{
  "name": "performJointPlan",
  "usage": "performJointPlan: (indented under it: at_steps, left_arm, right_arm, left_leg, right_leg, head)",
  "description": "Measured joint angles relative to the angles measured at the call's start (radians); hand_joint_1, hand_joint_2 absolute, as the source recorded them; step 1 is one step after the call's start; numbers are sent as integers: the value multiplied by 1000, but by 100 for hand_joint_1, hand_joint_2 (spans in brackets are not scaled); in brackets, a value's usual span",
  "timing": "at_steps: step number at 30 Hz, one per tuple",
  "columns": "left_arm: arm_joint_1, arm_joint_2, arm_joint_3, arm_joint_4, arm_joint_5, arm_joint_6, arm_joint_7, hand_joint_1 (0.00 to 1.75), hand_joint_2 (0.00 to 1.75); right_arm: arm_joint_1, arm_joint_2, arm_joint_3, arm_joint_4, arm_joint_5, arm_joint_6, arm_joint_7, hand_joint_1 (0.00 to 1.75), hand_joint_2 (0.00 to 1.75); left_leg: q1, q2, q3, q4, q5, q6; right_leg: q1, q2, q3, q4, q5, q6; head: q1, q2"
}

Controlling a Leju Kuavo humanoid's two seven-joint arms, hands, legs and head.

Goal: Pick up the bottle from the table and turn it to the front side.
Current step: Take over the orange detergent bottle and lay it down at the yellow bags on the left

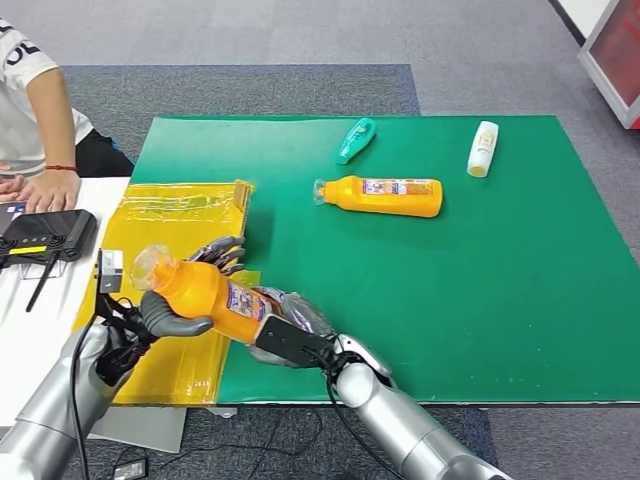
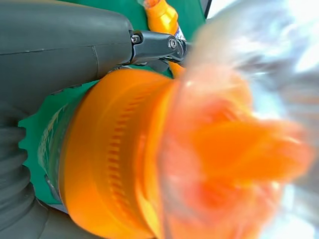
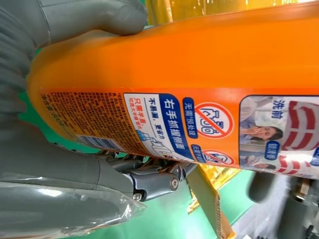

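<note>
Head view: orange plastic bottle with clear cap (image 1: 202, 291) is held off the green mat (image 1: 453, 300), left hand (image 1: 155, 318) fingers wrapped round its neck end, right hand (image 1: 290, 325) fingers curled on its base. Two-ended grip likely lets it roll about its long axis; right wrist view has the printed back label (image 3: 180, 127) between thumb and fingers, so front isn't facing yet.

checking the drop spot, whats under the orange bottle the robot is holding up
Under the held orange bottle lies the yellow plastic sheet on the green mat. The bottle itself covers the patch directly beneath, so anything there is hidden.

Green mat (image 1: 453, 300) probably open rightward.
</note>
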Motion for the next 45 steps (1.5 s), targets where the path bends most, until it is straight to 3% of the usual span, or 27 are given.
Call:
performJointPlan:
  at_steps: [45]
  left_arm:
    - [0,0,8,-23,3,-8,-12,0,175]
  right_arm:
    - [-6,8,-2,3,-14,3,13,175,175]
  left_leg:
    - [0,0,-1,0,0,0]
  right_leg:
    - [0,0,0,0,0,0]
  head:
    - [0,0]
